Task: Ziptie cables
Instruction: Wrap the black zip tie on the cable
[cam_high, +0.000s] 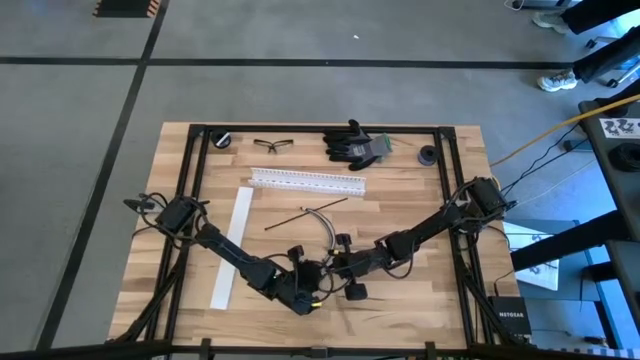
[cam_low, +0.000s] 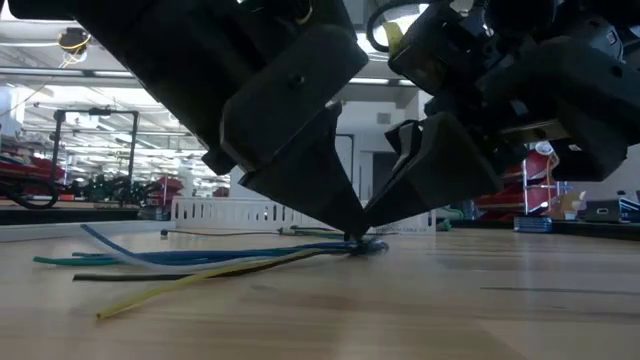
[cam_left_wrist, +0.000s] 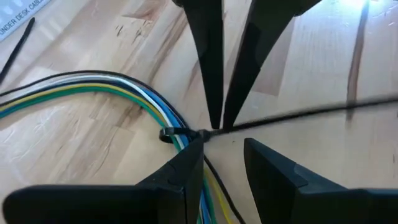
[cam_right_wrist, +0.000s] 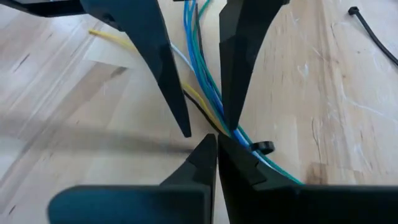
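The cables (cam_left_wrist: 93, 87) are lying flat, curving lengthwise across the desk (cam_high: 420, 200). The right tool (cam_right_wrist: 211, 146) is pinching the zip tie (cam_left_wrist: 311, 115) closed. The left tool (cam_left_wrist: 224, 152) is sitting open.

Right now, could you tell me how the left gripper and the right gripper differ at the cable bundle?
The left gripper has its fingers apart, straddling the cables; the right gripper has its fingers pinched shut on the black zip tie. The left gripper holds nothing, while the right gripper grips the tie's tail. Both point tips-down at the same spot on the bundle.
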